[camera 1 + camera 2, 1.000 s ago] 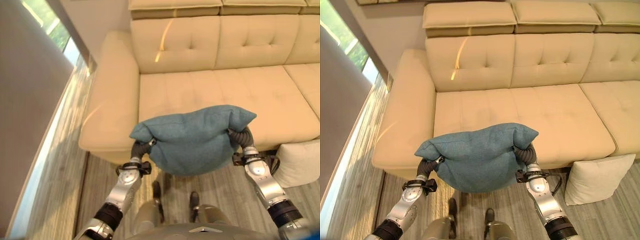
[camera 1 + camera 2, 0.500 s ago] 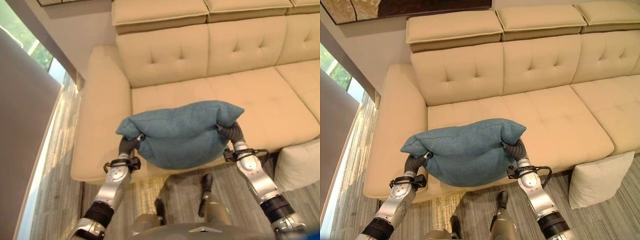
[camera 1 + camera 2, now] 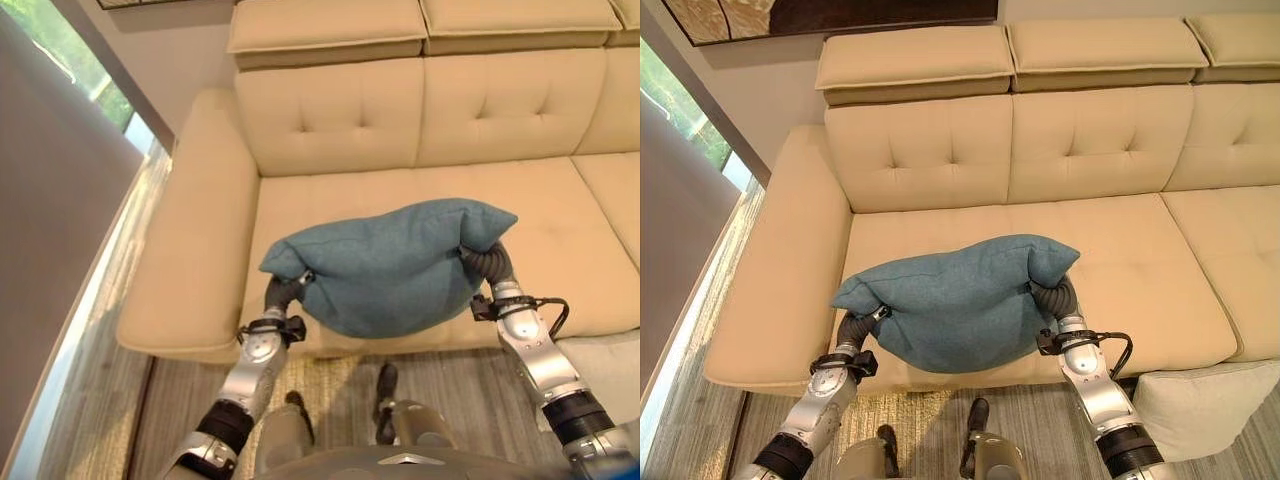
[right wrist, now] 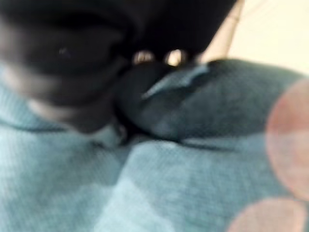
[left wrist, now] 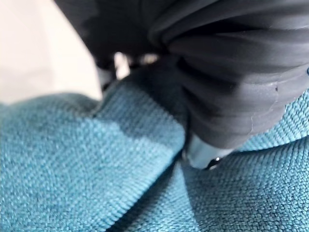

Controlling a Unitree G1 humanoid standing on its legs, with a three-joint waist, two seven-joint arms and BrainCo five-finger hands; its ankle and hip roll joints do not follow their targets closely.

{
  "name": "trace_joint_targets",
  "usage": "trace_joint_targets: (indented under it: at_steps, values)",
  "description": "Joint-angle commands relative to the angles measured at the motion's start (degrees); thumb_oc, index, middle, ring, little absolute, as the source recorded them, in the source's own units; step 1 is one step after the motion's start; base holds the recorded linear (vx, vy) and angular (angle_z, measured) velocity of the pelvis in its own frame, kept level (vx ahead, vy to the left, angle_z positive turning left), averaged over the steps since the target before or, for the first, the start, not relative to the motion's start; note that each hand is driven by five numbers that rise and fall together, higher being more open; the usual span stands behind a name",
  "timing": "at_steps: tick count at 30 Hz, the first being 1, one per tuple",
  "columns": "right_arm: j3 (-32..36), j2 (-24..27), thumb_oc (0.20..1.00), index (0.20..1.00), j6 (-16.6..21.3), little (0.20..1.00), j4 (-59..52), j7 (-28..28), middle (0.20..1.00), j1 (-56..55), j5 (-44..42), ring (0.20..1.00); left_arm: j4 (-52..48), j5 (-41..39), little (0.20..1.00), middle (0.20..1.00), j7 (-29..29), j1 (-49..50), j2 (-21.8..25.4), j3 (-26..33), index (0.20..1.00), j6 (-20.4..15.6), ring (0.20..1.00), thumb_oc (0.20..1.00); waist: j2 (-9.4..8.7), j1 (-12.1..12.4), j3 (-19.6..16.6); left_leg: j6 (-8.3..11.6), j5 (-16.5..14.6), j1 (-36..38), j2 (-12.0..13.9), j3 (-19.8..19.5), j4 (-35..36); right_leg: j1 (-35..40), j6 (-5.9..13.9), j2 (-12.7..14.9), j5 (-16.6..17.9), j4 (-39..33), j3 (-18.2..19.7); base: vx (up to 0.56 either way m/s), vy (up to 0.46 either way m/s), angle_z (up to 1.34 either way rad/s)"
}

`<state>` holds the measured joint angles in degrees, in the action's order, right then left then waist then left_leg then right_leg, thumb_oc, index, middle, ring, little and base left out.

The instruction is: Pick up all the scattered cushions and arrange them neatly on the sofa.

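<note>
Two head views, side by side, looking steeply down from above at the sofa (image 3: 1110,260), with floor at lower left of frame; shared between them: seat, backrest, left armrest and the cushion (image 3: 395,265) at centre. Two wrist views, very near, pressed against that cushion's blue weave past each dark cover.

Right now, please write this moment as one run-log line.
teal cushion: carried over sofa seat | left hand, right hand: at its ends, fingers hidden | white cushion: on floor
</note>
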<state>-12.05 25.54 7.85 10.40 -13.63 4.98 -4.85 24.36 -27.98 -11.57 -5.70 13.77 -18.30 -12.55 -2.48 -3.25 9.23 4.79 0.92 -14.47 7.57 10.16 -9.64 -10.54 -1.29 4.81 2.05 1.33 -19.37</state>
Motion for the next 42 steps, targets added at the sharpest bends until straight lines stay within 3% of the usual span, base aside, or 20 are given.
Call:
trace_joint_targets:
  at_steps: [1, 5, 11, 14, 17, 18, 19, 21, 22, 25, 28, 31, 42]
  values:
    - [-0.14, -1.37, 0.2, 0.2, 4.89, 0.2, -4.63, 0.14, 0.2, 1.15, -0.77, 0.2, -6.7, -0.1, 0.2, 0.2, 1.29, -0.77, 0.83, 1.44, 0.2, -3.14, 0.2, 0.2, -0.3, 1.79, -1.92, -0.03, 2.99, -3.0, 0.48, -1.83, 3.2, 6.92, 4.93, 0.14, -5.78, -0.42, 5.0, 0.21, 0.136, -0.23]
    - [0.54, -2.22, 0.2, 0.2, 5.01, 0.2, -5.43, 0.37, 0.2, 0.22, -0.69, 0.2, -6.84, 0.61, 0.2, 0.2, 1.7, 0.66, 1.23, 1.92, 0.2, -2.73, 0.2, 0.2, -0.32, 1.85, -3.25, -0.78, 3.09, -0.97, -0.4, -1.44, 4.25, 7.64, 5.61, 1.22, -6.46, 0.48, 5.29, 0.22, 0.173, -0.32]
    - [0.38, -3.93, 0.2, 0.2, 4.77, 0.2, -5.33, 0.99, 0.2, 2.12, -0.6, 0.2, -8.01, 1.93, 0.2, 0.2, 1.85, -0.29, 3.78, 2.36, 0.2, -2.97, 0.2, 0.2, -1.62, 3.08, -3.27, -4.15, -1.26, 1.8, -3.19, 1.27, 2.1, 5.39, 8.11, 6.26, -7.68, 10.88, 6.83, 0.13, 0.187, -0.2]
    - [0.66, -4.64, 0.2, 0.2, 4.86, 0.2, -5.24, 1.2, 0.2, 2.76, -0.48, 0.2, -8.85, 1.97, 0.2, 0.2, 1.64, -0.31, 4.78, 3.51, 0.2, -3.28, 0.2, 0.2, -1.33, 3.06, -2.97, -5.87, -3.52, 3.06, -4.51, 2.05, 0.95, 2.61, 9.12, 7.87, -6.85, 16.57, 7.89, 0.14, 0.169, -0.09]
    - [0.44, -4.63, 0.2, 0.2, 4.68, 0.2, -5.49, 1.55, 0.2, 3.47, -0.33, 0.2, -9.07, 1.98, 0.2, 0.2, 1.4, -0.57, 4.72, 3.97, 0.2, -3.61, 0.2, 0.2, -0.87, 2.57, -3.4, -6.15, -3.76, 4.7, -5.2, 2.33, 2.59, 0.42, 8.75, 7.65, -4.9, 14.1, 8.75, 0.12, 0.054, 0.01]
    - [0.42, -4.61, 0.2, 0.2, 4.68, 0.2, -5.48, 1.55, 0.2, 3.47, -0.34, 0.2, -9.06, 1.98, 0.2, 0.2, 1.4, -0.56, 4.71, 3.98, 0.2, -3.62, 0.2, 0.2, -0.87, 2.56, -3.27, -6.14, -3.93, 4.93, -5.22, 2.33, 2.58, 0.61, 8.79, 7.68, -5.06, 14.18, 8.75, 0.13, 0.01, -0.05]
    - [0.13, -4.46, 0.2, 0.2, 4.63, 0.2, -5.46, 1.27, 0.2, 4.84, -0.38, 0.2, -9.23, 2.03, 0.2, 0.2, 1.05, -1.87, 4.64, 3.67, 0.2, -3.69, 0.2, 0.2, -0.75, 2.25, -3.01, -6.02, -3.78, 5.12, -5.42, 2.4, 3.47, -1.88, 8.93, 7.93, -2.54, 11.42, 8.74, 0.06, -0.017, -0.09]
    - [0.12, -4.44, 0.2, 0.2, 4.64, 0.2, -5.43, 1.27, 0.2, 4.88, -0.38, 0.2, -9.2, 2.02, 0.2, 0.2, 1.05, -1.91, 4.62, 3.67, 0.2, -3.7, 0.2, 0.2, -0.71, 2.24, -2.81, -6.0, -4.01, 5.33, -5.39, 2.36, 3.37, -1.66, 8.97, 7.92, -2.73, 11.53, 8.71, 0.06, -0.047, -0.09]
    - [-0.54, -4.31, 0.2, 0.2, 4.49, 0.2, -5.24, 0.64, 0.2, 6.94, -0.19, 0.2, -8.7, 2.22, 0.2, 0.2, -0.09, -5.84, 4.54, 2.69, 0.2, -4.25, 0.2, 0.2, -1.25, 1.07, -1.36, -5.57, -4.49, 5.14, -6.01, 1.26, 2.91, -4.24, 9.4, 7.37, -0.79, 6.28, 10.77, 0.12, -0.144, -0.12]
    - [-1.29, -3.33, 0.2, 0.2, 4.5, 0.2, -4.78, -0.73, 0.2, 10.12, 0.37, 0.2, -7.85, 2.5, 0.2, 0.2, -1.29, -10.85, 3.26, 0.6, 0.2, -5.04, 0.2, 0.2, -1.91, 0.57, -0.74, -5.22, -5.25, 2.81, -6.43, 0.14, 0.91, -4.99, 9.21, 7.47, 0.39, 5.52, 11.71, 0.05, -0.171, 0.39]
    - [-2.95, -2.6, 0.2, 0.2, 4.63, 0.2, -4.11, -2.12, 0.2, 15.58, 0.03, 0.2, -8.03, 2.46, 0.2, 0.2, -2.5, -15.83, 2.53, -0.73, 0.2, -5.5, 0.2, 0.2, -1.66, 0.47, -0.08, -4.45, -5.29, -2.39, -5.42, -0.44, -1.39, -8.04, 8.36, 7.01, 0.74, 5.47, 10.3, -0.06, -0.17, 0.3]
    - [-6.26, -0.79, 0.2, 0.2, 4.77, 0.2, -0.79, -5.99, 0.2, 28.71, -0.76, 0.2, -5.54, 2.12, 0.2, 0.2, -7.07, -29.78, 3.94, -2.81, 0.2, -7.24, 0.2, 0.2, -1.02, 0.67, 1.35, -3.4, -3.8, -8.69, -5.03, -2.12, -2.16, -13.48, 7.42, 6.15, 0.44, 6.38, 9.4, -0.04, -0.144, 0.16]
    - [-11.4, 1.38, 0.2, 0.2, 4.93, 0.2, 7.79, -11.12, 0.2, 52.28, -2.72, 0.2, 2.63, 1.17, 0.2, 0.2, -11.48, -52.49, 9.64, -5.84, 0.2, -8.86, 0.2, 0.2, 0.17, 1.36, 2.47, -2.45, -1.78, -13.48, -5.01, -3.45, -1.17, -18.64, 7.12, 5.52, 0.82, 6.77, 10.19, 0.0, -0.008, 0.04]
